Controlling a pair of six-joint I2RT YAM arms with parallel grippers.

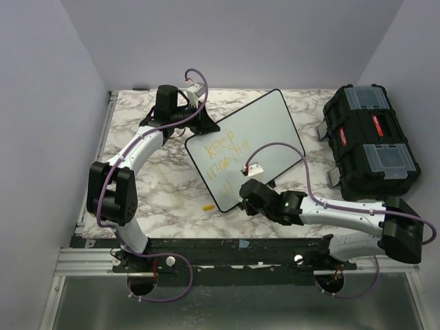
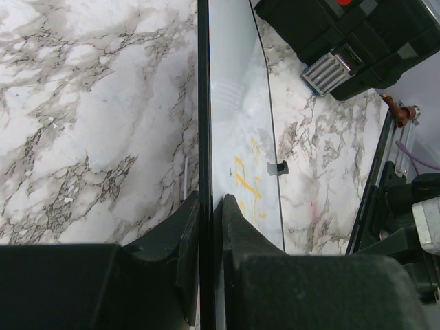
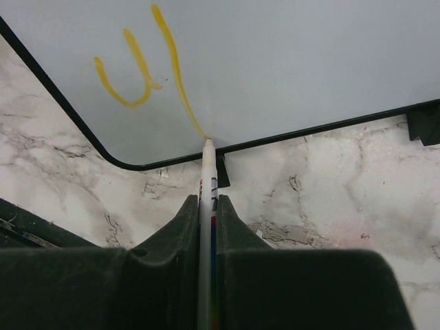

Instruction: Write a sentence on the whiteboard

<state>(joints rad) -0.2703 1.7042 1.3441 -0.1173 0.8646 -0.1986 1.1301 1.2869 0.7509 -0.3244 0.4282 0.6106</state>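
The whiteboard [image 1: 268, 124] is held tilted over the bench [image 1: 165, 185], long axis running from near-left to far-right; the left end effector [image 2: 206, 210] pinches its far-left rim and the right end effector [image 3: 207, 206] is closed around a marker [image 3: 207, 172] at its near corner. The sentence [image 1: 221, 158] lies just ahead of the marker's tip, so we judge the right arm [image 1: 344, 210], nearer of the 2, must push its strokes up the board. Only the right wrist view shows the tip touching beside the rim; only the top view shows all 3 lines.
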